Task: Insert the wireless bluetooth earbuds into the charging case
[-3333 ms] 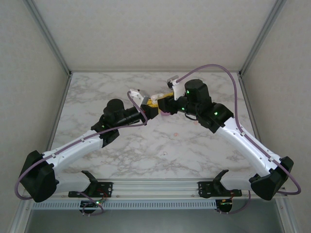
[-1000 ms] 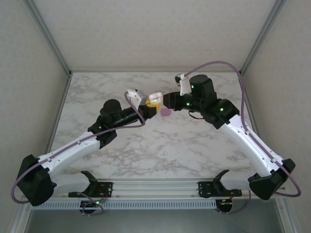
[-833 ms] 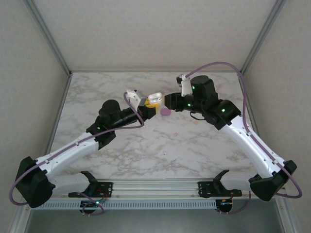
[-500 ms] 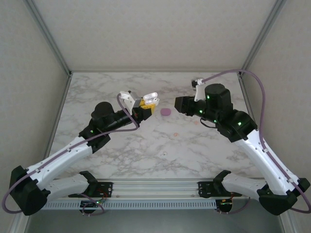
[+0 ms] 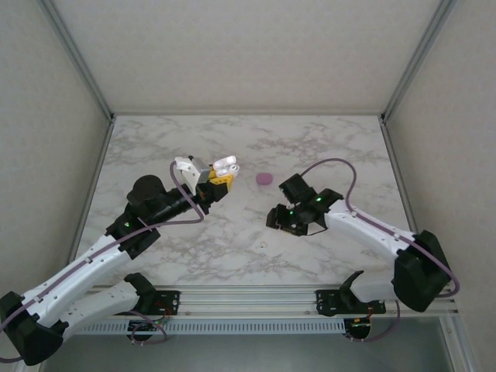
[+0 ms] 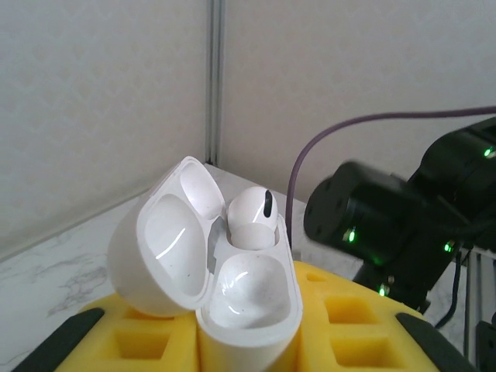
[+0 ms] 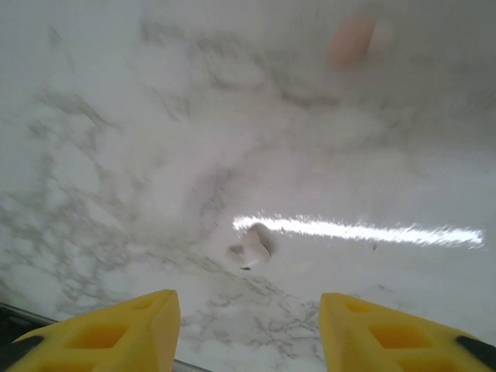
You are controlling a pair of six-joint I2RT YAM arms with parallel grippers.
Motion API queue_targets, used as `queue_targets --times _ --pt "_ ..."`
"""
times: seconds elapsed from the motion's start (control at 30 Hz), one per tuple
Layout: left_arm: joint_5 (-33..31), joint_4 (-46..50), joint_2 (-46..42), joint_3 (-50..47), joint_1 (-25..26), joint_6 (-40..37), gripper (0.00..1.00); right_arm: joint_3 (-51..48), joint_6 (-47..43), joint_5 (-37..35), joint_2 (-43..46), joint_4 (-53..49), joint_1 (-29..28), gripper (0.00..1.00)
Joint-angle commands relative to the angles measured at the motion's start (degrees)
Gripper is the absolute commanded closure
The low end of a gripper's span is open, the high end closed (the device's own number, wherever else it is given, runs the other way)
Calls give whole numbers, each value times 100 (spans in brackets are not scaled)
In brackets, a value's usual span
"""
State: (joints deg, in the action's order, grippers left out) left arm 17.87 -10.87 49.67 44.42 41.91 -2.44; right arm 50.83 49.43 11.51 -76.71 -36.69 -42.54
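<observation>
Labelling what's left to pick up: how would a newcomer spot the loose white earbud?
On the marble tabletop, look just beyond the open right gripper. The tiny white plastic earbud lies beside a glare streak; the farther bud is peach-pink.

1. Top view: bright, even overhead light; soft, faint shadows beneath the arms on the marble table [image 5: 155, 147]; sharp throughout;
2. Left wrist view: charging case [image 6: 232, 271] crisp, small glare spots inside its lid; right arm [image 6: 372, 221] at 3 o'clock out of focus;
3. Right wrist view: smeared by motion blur; 1 white glare streak from centre toward 3 o'clock.
</observation>
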Motion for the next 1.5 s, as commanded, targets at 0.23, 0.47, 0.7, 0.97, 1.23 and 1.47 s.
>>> queue_targets --times 0.23,0.47,0.7,0.97,1.23,1.47 --pt "-59 50 -220 -254 43 -144 98 -806 1389 194 -224 1093 -678 45" --pt "-91 92 -289 -334 45 -216 98 -902 1552 317 -572 1582 -796 48" --pt "-202 155 -434 -397 44 -256 97 -830 1598 308 -883 1688 -817 50" --pt "-309 204 -522 -482 47 -289 97 -668 1492 329 -1165 1764 -823 53" --pt "-328 209 -458 -459 41 -361 97 -355 1232 320 -1356 1660 -826 59" --pt "-345 200 -432 -476 32 -372 97 -1 948 306 -1576 1409 -826 59"
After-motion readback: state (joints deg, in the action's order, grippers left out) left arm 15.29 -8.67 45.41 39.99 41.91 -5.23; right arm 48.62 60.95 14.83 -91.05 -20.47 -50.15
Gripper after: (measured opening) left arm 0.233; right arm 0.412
